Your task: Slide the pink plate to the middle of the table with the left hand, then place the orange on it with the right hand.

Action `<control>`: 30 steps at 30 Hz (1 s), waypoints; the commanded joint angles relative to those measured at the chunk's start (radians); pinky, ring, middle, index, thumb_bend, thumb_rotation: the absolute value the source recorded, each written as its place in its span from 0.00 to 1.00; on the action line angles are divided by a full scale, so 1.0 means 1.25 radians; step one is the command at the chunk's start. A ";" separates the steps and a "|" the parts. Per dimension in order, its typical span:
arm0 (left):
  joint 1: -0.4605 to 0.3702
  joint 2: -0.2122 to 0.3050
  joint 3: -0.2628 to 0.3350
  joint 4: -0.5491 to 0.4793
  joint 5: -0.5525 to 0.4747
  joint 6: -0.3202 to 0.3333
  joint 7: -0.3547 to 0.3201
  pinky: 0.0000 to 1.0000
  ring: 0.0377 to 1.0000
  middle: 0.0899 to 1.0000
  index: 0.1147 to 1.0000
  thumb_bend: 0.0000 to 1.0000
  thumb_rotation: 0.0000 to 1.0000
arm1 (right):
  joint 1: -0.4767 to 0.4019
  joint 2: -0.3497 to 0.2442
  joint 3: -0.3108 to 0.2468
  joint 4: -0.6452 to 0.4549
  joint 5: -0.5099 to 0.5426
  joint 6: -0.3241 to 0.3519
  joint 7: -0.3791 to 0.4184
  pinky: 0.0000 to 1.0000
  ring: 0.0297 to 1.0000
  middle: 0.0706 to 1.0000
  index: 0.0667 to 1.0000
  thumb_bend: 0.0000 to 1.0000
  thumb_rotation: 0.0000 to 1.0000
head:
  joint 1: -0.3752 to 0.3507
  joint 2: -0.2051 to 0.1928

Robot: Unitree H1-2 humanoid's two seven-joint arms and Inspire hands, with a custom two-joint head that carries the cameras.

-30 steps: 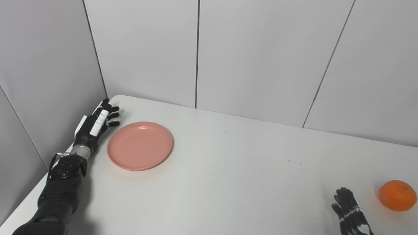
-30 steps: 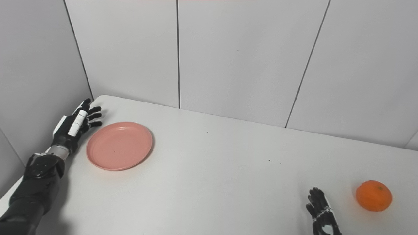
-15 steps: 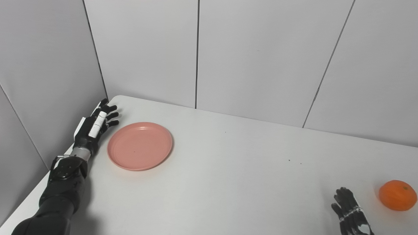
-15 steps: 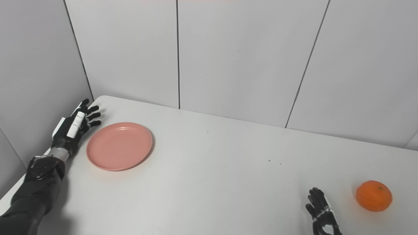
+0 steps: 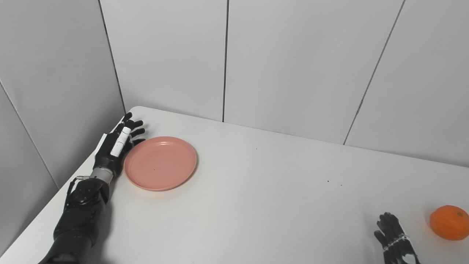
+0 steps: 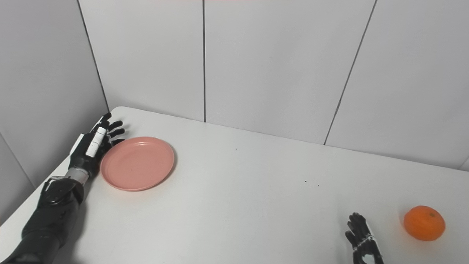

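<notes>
pink plate [image 5: 160, 163] sits flat on the white table [image 5: 256, 205], toward the far left corner and well away from the middle. left hand [image 5: 116, 145] lies along the table's left edge just beside the plate's left rim, fingers [image 5: 136, 131] spread and stretched toward the far wall, holding nothing; whether the hand touches the rim cannot be told from either view (the gap, if any, is very thin). its dark forearm [image 5: 82, 209] runs back to the near left corner of the picture.

orange [image 5: 449, 222] rests on the table at the near right, well apart from the plate. right hand [image 5: 394, 238] shows only partly at the near edge, just left of the orange and not touching it, its fingers apart and pointing away from the robot, with nothing in its grasp. the stretch of table between plate and orange carries only a few small dark specks [image 5: 328, 180]. grey wall panels [image 5: 285, 62] stand behind the table and along its left side.
</notes>
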 commanded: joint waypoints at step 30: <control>0.090 -0.102 -0.024 -0.255 -0.036 0.180 -0.001 0.73 0.85 0.88 0.95 0.94 0.84 | 0.019 -0.002 0.010 0.037 -0.003 -0.006 -0.002 0.90 0.91 0.89 0.87 0.82 0.96 | -0.010 0.011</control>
